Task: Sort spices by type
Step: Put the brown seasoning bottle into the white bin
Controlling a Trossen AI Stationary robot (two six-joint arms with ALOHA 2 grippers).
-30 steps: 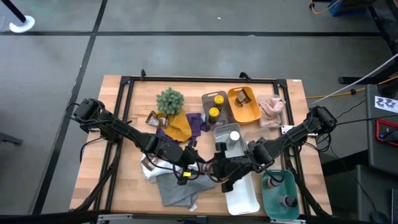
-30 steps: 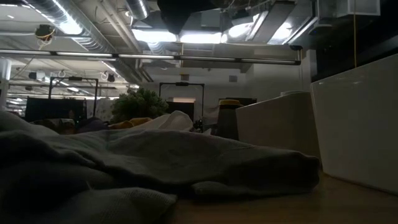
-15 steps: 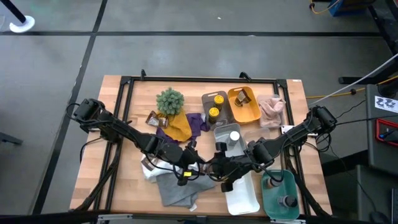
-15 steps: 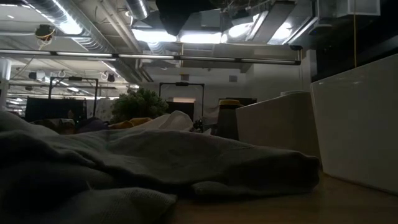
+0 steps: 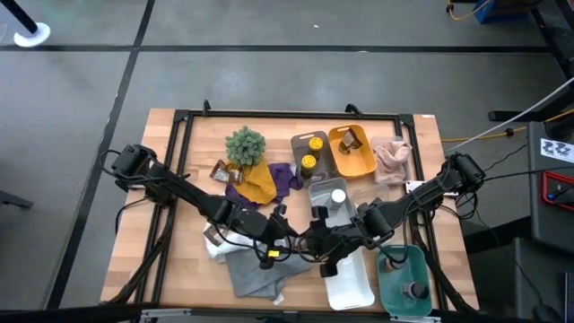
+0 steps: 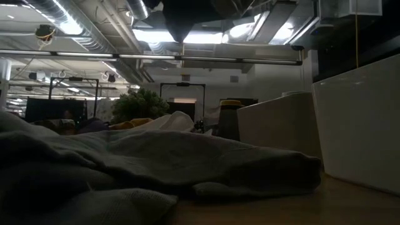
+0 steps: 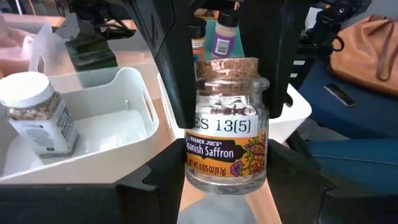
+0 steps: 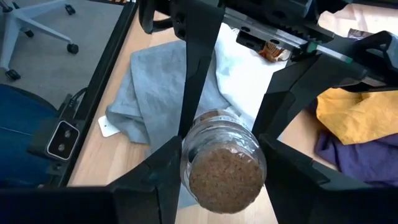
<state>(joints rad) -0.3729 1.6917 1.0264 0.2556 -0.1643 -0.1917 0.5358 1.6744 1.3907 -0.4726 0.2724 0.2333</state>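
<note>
A small glass saffron jar [image 7: 227,143] with a cork stopper [image 8: 222,177] and an orange label hangs between both grippers over the table's middle [image 5: 300,240], above the grey cloth [image 5: 251,269]. My left gripper [image 7: 227,186] reaches in from the left and my right gripper [image 8: 222,186] from the right; each is shut on the jar. Yellow-topped tins [image 5: 309,152] sit in a brown tray, brown packets [image 5: 352,144] in a mustard tray, a white-capped jar [image 5: 338,196] in a pale tray, and bottles [image 5: 414,289] in a teal tray. My left gripper pinches the jar's lower body [image 7: 199,180] between its two fingers, one on each side, coming in level from the table's left. The jar stands upright in the hold, lifted clear. My right gripper pinches the jar's upper part [image 7: 202,81] below the cork, its fingers [image 7: 177,68] slanting down from the right.
A long white tray [image 5: 348,278] lies right of the grippers, with the teal tray [image 5: 421,269] beyond it. A bushy plant [image 5: 244,144], mustard cloth [image 5: 258,182], purple cloth [image 5: 287,175] and pink cloth [image 5: 392,160] lie farther back. A brown packet [image 5: 220,170] rests beside the plant.
My left arm has hardly moved, keeping its gripper close to the right one. The jar stays lifted between the two grippers.
</note>
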